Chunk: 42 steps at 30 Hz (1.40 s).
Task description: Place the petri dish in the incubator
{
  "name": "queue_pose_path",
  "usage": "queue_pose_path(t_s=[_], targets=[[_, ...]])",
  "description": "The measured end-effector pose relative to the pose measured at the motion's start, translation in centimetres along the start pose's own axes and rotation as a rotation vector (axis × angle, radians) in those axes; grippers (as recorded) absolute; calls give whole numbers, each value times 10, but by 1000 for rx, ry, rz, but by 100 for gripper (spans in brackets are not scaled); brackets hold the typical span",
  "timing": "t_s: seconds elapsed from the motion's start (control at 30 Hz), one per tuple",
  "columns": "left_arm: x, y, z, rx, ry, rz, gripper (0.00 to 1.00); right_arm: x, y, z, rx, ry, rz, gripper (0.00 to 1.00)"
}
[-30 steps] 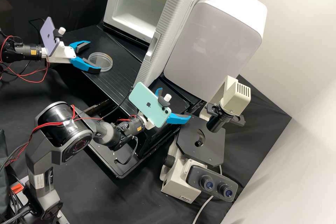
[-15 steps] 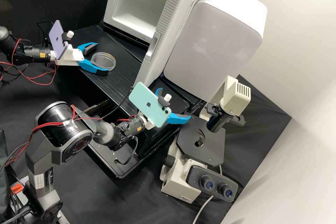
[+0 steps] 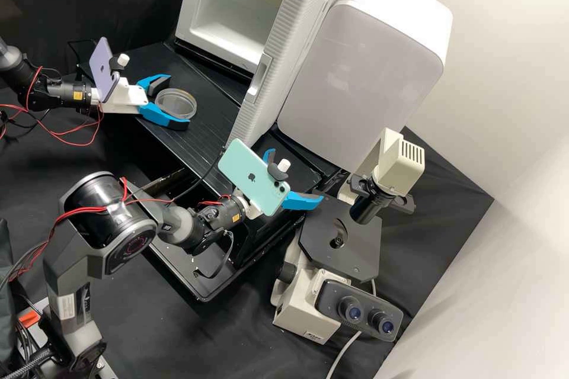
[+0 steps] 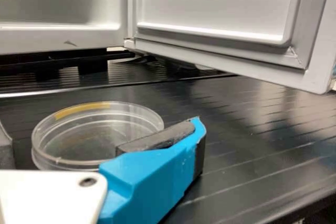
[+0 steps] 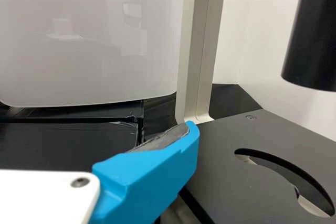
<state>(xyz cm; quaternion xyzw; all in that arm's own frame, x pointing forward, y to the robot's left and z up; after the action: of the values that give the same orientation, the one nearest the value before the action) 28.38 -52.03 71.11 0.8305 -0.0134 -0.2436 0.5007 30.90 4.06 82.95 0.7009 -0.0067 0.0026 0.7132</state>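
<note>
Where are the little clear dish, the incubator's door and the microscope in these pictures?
petri dish [image 3: 176,102]: high view, its clear lid.
incubator door [image 3: 284,41]: high view, its ribbed edge.
microscope [image 3: 349,251]: high view, its black stage.

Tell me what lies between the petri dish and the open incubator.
Nothing but bare black ribbed bench between the petri dish and the incubator, as the high and left wrist views show.

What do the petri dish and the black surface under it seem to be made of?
The petri dish looks like clear, glossy plastic, possibly glass: the dark surface shows through its thin wall and its rim catches light. The black surface is ribbed and semi-gloss, probably moulded plastic or coated metal: its parallel grooves carry soft reflections.
</note>
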Motion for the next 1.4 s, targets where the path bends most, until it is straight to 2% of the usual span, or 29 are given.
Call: queue_pose_path(t_s=[0.3, 0.33, 1.4], targets=[[3, 0, 0, -4, -8, 5, 100, 0, 0, 0, 0, 0, 0, 100], [3, 0, 0, -4, -8, 5, 0, 0, 0, 0, 0, 0, 0, 100], [-1, -1, 0, -11, -5, 28, 0, 0, 0, 0, 0, 0, 0, 100]])
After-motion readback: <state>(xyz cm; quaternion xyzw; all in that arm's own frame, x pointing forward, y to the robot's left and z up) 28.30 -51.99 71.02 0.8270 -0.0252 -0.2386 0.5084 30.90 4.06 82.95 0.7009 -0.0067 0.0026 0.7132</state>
